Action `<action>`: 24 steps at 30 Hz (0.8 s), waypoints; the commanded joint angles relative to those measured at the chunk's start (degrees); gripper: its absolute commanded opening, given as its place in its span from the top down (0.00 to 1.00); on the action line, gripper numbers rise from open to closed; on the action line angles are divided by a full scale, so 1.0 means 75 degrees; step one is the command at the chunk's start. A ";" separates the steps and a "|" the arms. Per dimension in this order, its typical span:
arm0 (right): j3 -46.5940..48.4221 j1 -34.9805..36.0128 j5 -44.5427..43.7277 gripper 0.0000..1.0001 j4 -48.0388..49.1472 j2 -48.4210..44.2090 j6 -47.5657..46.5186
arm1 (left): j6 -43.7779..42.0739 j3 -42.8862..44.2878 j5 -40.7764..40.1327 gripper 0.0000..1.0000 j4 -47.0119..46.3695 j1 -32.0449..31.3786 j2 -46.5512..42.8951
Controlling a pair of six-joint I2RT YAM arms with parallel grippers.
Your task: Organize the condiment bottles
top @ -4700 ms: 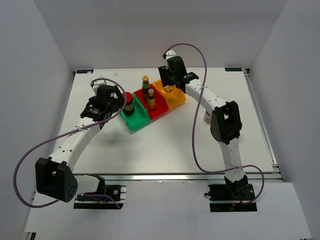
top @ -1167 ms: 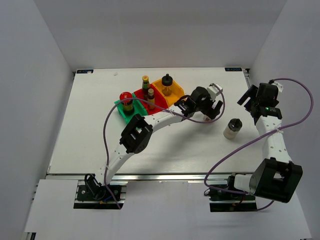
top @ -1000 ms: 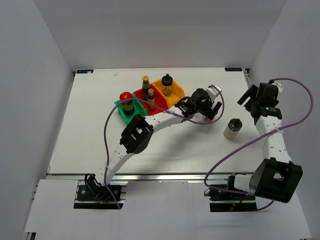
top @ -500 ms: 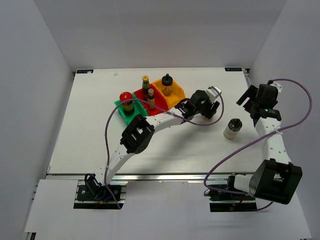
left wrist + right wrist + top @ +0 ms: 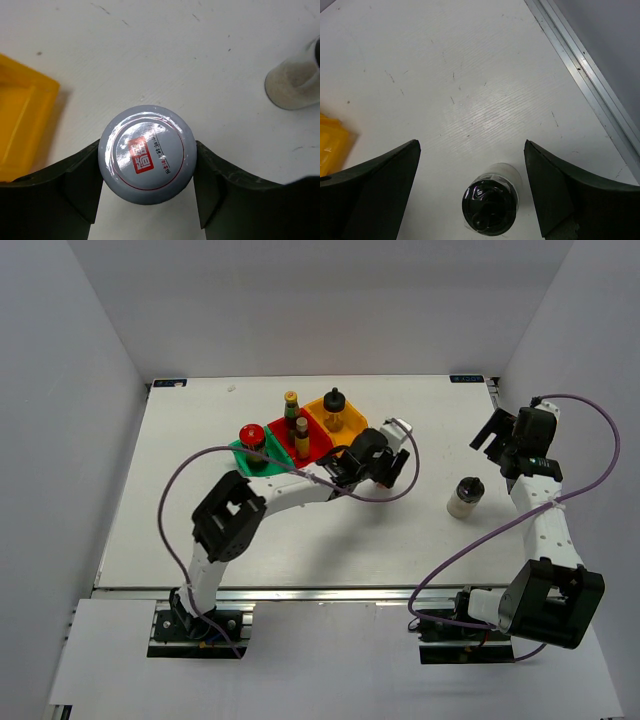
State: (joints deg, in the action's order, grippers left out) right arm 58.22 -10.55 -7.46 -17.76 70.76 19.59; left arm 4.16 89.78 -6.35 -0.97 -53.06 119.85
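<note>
My left gripper (image 5: 148,165) is shut on the white-lidded jar (image 5: 147,154), one finger pressed against each side of the lid. From above, the left gripper (image 5: 378,458) sits just right of the orange bin (image 5: 352,432) and hides the jar. A black-topped shaker (image 5: 464,497) stands alone on the table, below my open right gripper (image 5: 497,440). In the right wrist view that shaker (image 5: 490,207) lies between the spread fingers (image 5: 375,190), touching neither. The red-capped jar (image 5: 252,438) is in the green bin; two slim bottles (image 5: 301,436) stand in the red bin; another shaker (image 5: 334,410) stands in the orange bin.
The green bin (image 5: 262,468), red bin (image 5: 314,448) and orange bin form a slanted row at the table's back middle. The orange bin's corner (image 5: 22,130) is just left of the held jar. A metal rail (image 5: 585,70) runs along the table's right edge.
The left gripper has closed on the white-lidded jar and carried it left toward the bins. The right arm has swung away from the bins to the right, and the lone shaker has stayed put.
</note>
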 commanded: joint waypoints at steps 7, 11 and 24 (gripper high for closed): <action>-0.0180 -0.0047 0.0175 0.11 0.0528 -0.0329 -0.0164 | 0.0990 -0.2054 -0.2198 0.67 0.0361 0.0511 -0.3720; -0.0215 -0.0047 0.0198 0.11 0.0563 -0.0376 -0.0152 | 0.1424 -0.3247 -0.2938 0.66 0.0750 0.1200 -0.5008; -0.0215 -0.0035 0.0655 0.11 0.0657 -0.0060 -0.0023 | 0.1601 -0.4728 -0.2833 0.65 -0.0292 0.2726 -0.5540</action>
State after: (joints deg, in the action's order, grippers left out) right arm 56.40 -10.55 -4.14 -14.81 69.71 19.16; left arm 15.09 52.86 -27.31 5.28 -33.93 79.55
